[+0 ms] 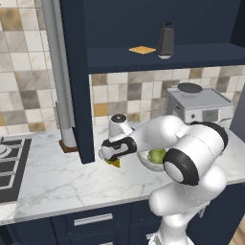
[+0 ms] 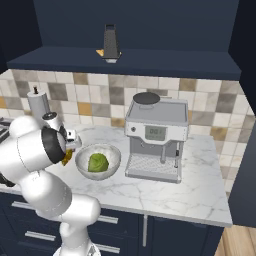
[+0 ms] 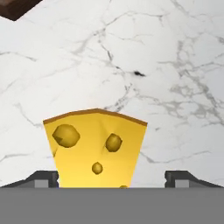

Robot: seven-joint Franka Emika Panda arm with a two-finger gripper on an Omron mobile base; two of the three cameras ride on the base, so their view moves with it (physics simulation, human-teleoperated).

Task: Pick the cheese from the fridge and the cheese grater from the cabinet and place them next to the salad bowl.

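Note:
The yellow-orange cheese (image 3: 94, 148) wedge with holes rests on the marble counter, between the fingertips of my gripper (image 3: 116, 179). The jaws stand wide apart, with a gap on the wedge's right side, so the gripper is open. From the left base view, the gripper (image 1: 107, 155) hangs low over the cheese (image 1: 114, 163), just left of the salad bowl (image 1: 143, 161). The bowl (image 2: 112, 152) holds a green lettuce ball. The dark cheese grater (image 1: 166, 40) (image 2: 111, 44) stands upright on the navy cabinet (image 1: 191, 57) shelf above. The fridge is out of view.
A silver coffee machine (image 1: 198, 105) (image 2: 155, 135) stands right of the bowl. A flat orange checkered square (image 1: 142, 49) lies by the grater. The stove (image 1: 9, 162) is at far left. A navy cabinet door hangs open above the counter.

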